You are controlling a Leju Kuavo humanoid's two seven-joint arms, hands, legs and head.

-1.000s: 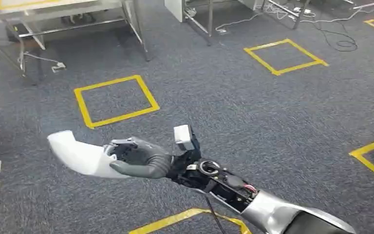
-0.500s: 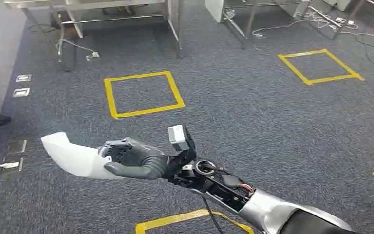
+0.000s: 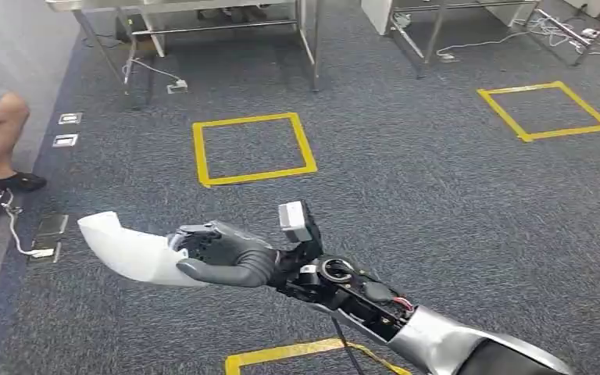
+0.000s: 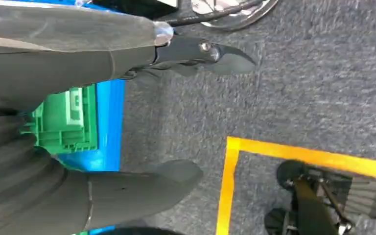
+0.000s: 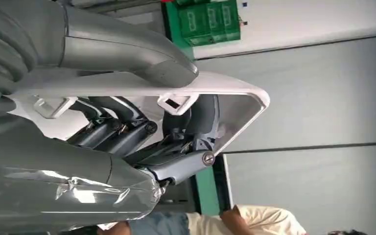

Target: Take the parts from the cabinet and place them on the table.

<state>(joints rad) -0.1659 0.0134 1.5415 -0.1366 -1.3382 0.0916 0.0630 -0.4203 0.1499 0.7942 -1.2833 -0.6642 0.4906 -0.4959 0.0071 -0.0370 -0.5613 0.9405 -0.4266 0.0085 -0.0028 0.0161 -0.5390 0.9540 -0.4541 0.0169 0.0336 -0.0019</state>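
Gripping a white curved plastic shell part (image 3: 129, 250) in the right hand (image 3: 223, 254) at lower centre of the head frame, dark fingers (image 5: 122, 129) wrapping around its ribbed inner side. Hovering over grey-blue carpet floor (image 3: 406, 195), below a yellow tape square (image 3: 254, 148). Hanging with the left hand (image 4: 68, 117) spread, fingers apart, holding nothing. Sitting at the left edge: a person's bare leg (image 3: 0, 129).

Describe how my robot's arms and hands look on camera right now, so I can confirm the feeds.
The right arm has a glossy silver shell; toward the wrist it opens to black mechanics with thin red wiring and a small grey camera block. The right hand is dark grey with a thick thumb. The left hand shows a grey ribbed cover, matte grey thumb and darker fingers.
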